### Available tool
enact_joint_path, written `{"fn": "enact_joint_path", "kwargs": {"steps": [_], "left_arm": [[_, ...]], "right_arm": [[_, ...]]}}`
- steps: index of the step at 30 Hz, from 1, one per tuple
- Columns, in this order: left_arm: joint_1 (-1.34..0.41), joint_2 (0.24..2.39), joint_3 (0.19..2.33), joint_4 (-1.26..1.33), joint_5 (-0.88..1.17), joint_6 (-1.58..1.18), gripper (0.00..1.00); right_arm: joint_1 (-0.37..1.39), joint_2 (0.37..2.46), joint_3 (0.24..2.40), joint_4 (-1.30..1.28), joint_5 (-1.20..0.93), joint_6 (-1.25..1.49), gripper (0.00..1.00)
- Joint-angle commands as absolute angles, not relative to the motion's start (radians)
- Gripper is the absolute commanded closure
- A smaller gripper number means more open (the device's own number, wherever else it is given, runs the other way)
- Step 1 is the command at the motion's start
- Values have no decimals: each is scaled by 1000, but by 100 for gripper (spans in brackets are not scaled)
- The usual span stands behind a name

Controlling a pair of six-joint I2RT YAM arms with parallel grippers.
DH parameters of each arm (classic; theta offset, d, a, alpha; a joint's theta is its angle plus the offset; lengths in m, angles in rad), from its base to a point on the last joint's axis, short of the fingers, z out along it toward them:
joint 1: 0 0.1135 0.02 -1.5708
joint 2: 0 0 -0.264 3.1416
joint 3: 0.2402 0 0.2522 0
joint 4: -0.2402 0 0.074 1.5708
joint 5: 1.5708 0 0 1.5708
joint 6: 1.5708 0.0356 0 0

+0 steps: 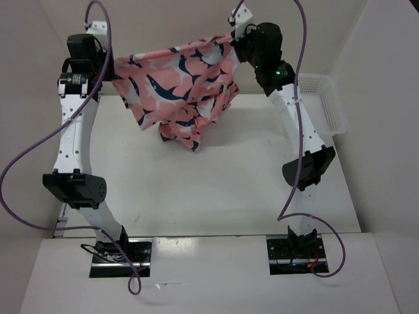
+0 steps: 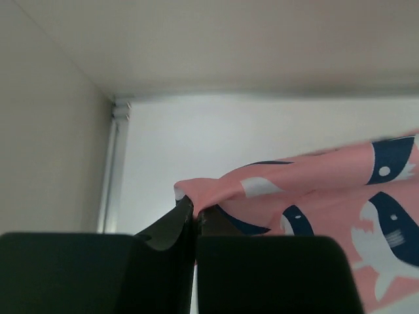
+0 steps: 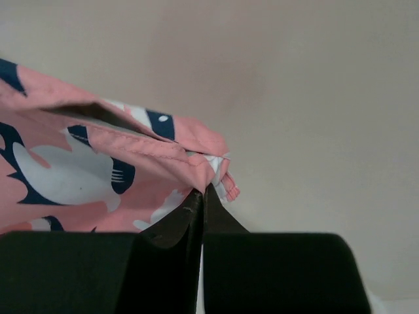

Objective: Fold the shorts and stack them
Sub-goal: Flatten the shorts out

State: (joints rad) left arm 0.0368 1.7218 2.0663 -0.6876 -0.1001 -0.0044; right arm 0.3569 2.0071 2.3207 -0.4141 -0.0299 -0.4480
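Note:
The coral-pink shorts (image 1: pixel 177 85) with navy-and-white whale shapes hang in the air above the far part of the table, stretched between both arms. My left gripper (image 1: pixel 112 65) is shut on their left corner; its wrist view shows the fabric (image 2: pixel 308 190) pinched at the tips of the left gripper (image 2: pixel 194 210). My right gripper (image 1: pixel 234 38) is shut on the right corner, and the hem (image 3: pixel 131 163) bunches at the tips of the right gripper (image 3: pixel 203 191). The lower part of the shorts droops in loose folds toward the table.
A white mesh basket (image 1: pixel 325 101) stands at the right edge of the table, behind the right arm. The white table (image 1: pixel 209 190) is walled by beige panels on the left, back and right. Purple cables loop from both arms.

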Motion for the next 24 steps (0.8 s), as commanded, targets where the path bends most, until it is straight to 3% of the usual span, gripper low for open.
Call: {"fn": "enact_joint_path", "kwargs": {"steps": [1, 2, 3, 5, 6, 9, 11, 13, 14, 15, 16, 17, 19, 20, 22, 23, 24], "left_arm": [[83, 1796, 2337, -649, -199, 0, 100], [83, 1871, 2541, -710, -187, 0, 100], [92, 1909, 2653, -757, -173, 0, 100], [92, 2004, 2851, -944, -95, 0, 100], [92, 2023, 2958, -1018, -57, 0, 100], [74, 2054, 2946, -1296, 90, 0, 100], [74, 1941, 2599, -1275, 179, 0, 100], [40, 1741, 2267, -1098, 180, 0, 100], [14, 1661, 1930, -1024, 169, 0, 100], [-12, 1584, 1782, -958, 169, 0, 100], [-35, 1477, 1672, -881, 157, 0, 100], [-75, 1451, 1598, -881, 176, 0, 100], [-84, 1419, 1473, -937, 236, 0, 100], [-84, 1407, 1429, -937, 279, 0, 100], [-84, 1350, 1274, -895, 288, 0, 100], [-84, 1336, 1229, -873, 288, 0, 100], [-84, 1325, 1191, -844, 288, 0, 100]], "right_arm": [[339, 2069, 2684, -409, 63, -453, 100], [353, 2144, 2771, -486, 63, -453, 100], [374, 2181, 2940, -545, 63, -453, 100], [397, 2277, 3083, -773, 54, -463, 100], [408, 2278, 3106, -832, 42, -463, 100], [419, 2235, 2949, -1077, -105, -431, 100], [440, 2211, 2828, -1188, -305, -448, 100], [510, 2149, 2575, -1247, -353, -497, 100], [546, 2137, 2440, -1270, -338, -535, 100], [581, 2081, 2345, -1263, -328, -564, 98], [639, 2035, 2233, -1232, -328, -565, 93], [662, 1982, 2016, -1206, -378, -555, 75], [702, 1818, 1826, -1092, -397, -499, 56], [703, 1769, 1684, -1038, -347, -458, 40], [681, 1634, 1580, -894, -305, -401, 25], [640, 1591, 1490, -831, -286, -379, 10], [615, 1551, 1453, -763, -270, -355, 5]]}}
